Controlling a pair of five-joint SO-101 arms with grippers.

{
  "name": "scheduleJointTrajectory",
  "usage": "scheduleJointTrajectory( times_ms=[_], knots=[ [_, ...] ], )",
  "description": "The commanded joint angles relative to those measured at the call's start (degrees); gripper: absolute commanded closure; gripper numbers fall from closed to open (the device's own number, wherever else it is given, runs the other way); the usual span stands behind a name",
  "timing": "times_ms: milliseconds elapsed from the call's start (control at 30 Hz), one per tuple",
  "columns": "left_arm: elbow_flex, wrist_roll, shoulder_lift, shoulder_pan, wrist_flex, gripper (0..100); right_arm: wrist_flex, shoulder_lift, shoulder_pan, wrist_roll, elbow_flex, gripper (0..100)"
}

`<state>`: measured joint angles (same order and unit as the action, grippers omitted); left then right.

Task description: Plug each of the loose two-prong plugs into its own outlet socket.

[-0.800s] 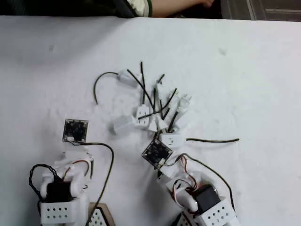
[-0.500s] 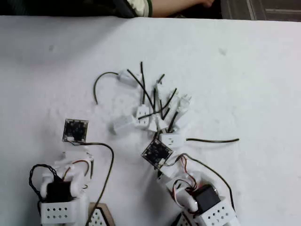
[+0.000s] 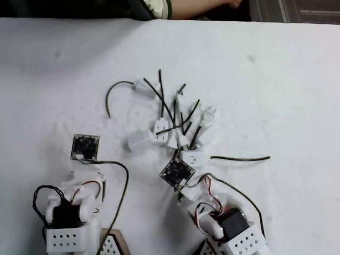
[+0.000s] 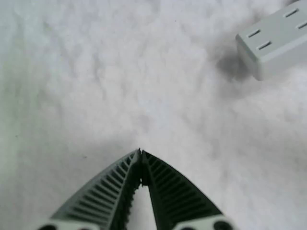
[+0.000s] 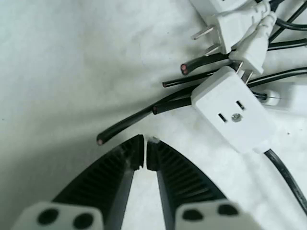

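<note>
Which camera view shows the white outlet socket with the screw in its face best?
The right wrist view: the outlet socket lies close, slots and screw plain. The high view shows it small, in little detail. The left wrist view shows a different socket block.

The desk wears a white cloth, matt and faintly nubbly. The left claw and right claw are dark matt plastic, ribbed along the inner faces. The socket is smooth white plastic with a slight sheen. The plug is the same, with bare metal prongs. The cords have glossy black sheaths. The block is smooth pale plastic.
</note>
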<state>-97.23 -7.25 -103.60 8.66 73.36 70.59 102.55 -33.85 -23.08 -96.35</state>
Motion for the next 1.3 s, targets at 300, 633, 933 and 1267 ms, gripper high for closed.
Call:
scheduleJointTrajectory(
  times_ms=[300,633,933,1267],
  knots=[
    [0.18,0.26,-0.48,-0.04,0.18,98,0.40,0.48,-0.04,-0.35,-0.53,97.8],
    [0.18,0.26,-0.48,-0.04,0.18,98,0.40,0.48,-0.04,-0.35,-0.53,97.8],
    [0.18,0.35,-0.48,-0.48,0.18,98,0.40,0.48,-0.04,-0.35,-0.53,97.8],
    [11.69,0.09,-0.48,-0.31,2.99,98,0.40,0.48,-0.04,-0.35,-0.53,97.8]
  ],
)
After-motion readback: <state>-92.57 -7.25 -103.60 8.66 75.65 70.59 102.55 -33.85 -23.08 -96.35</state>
